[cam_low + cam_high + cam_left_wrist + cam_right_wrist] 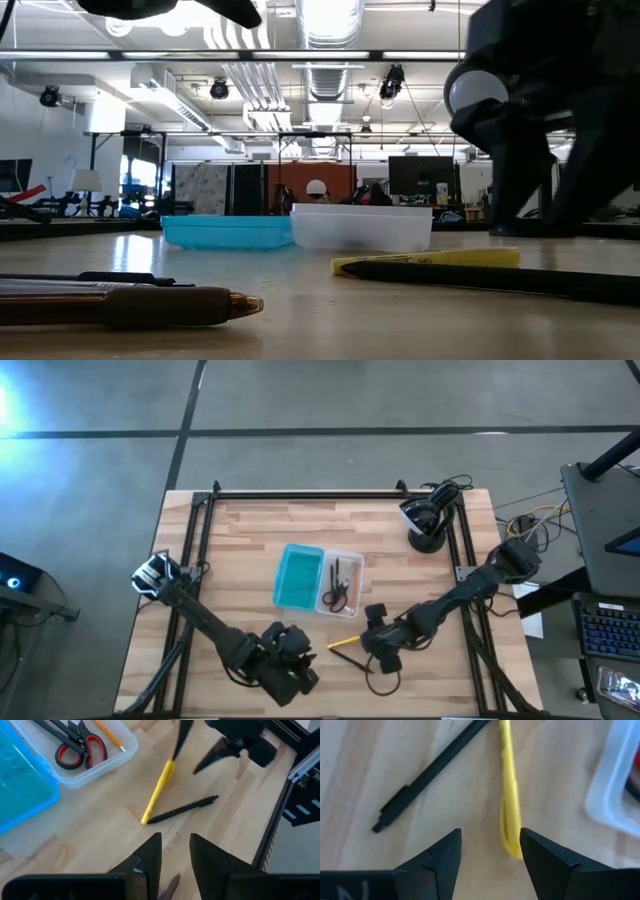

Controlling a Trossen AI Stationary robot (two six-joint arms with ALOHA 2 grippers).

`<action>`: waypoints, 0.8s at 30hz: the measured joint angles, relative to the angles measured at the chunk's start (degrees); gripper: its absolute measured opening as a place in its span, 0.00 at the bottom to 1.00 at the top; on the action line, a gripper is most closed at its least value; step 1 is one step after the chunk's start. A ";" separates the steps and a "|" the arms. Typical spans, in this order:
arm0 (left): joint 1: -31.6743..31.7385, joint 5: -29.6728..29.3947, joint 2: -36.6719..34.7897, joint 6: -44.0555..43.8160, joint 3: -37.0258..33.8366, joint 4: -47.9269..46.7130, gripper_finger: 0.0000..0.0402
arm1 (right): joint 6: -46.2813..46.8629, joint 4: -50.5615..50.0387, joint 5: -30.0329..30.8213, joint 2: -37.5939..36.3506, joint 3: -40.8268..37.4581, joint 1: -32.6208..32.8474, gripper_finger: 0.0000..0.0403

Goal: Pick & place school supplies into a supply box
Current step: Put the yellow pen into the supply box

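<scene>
A yellow pen [345, 643] and a black pen [352, 657] lie flat on the table, meeting in a V, and they also show in the left wrist view as the yellow pen [159, 790] and the black pen [182, 810]. My right gripper [490, 837] is open just above them. One finger [540, 852] stands beside the yellow pen's end [511, 845], the other toward the black pen [430, 770]. The clear supply box [342, 584] holds red-handled scissors [75, 750] and an orange pencil. Its teal lid [299, 577] lies beside it. My left gripper [175, 842] is open near the table's near edge.
Two more pens, a brown one [130, 300] and a black one [90, 278], lie at the near edge by my left gripper. A black desk lamp [428, 525] sits at the far right corner. Bare wood lies between the box and the pens.
</scene>
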 joint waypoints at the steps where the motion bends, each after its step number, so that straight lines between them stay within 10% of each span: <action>1: -0.15 -0.40 0.00 -0.02 0.00 -0.06 0.21 | -0.78 -0.67 0.30 0.05 0.50 -0.40 0.48; 24: 0.81 -3.48 -0.20 -3.85 -0.02 -11.59 0.21 | -9.45 1.67 -6.57 10.18 5.51 -5.88 0.48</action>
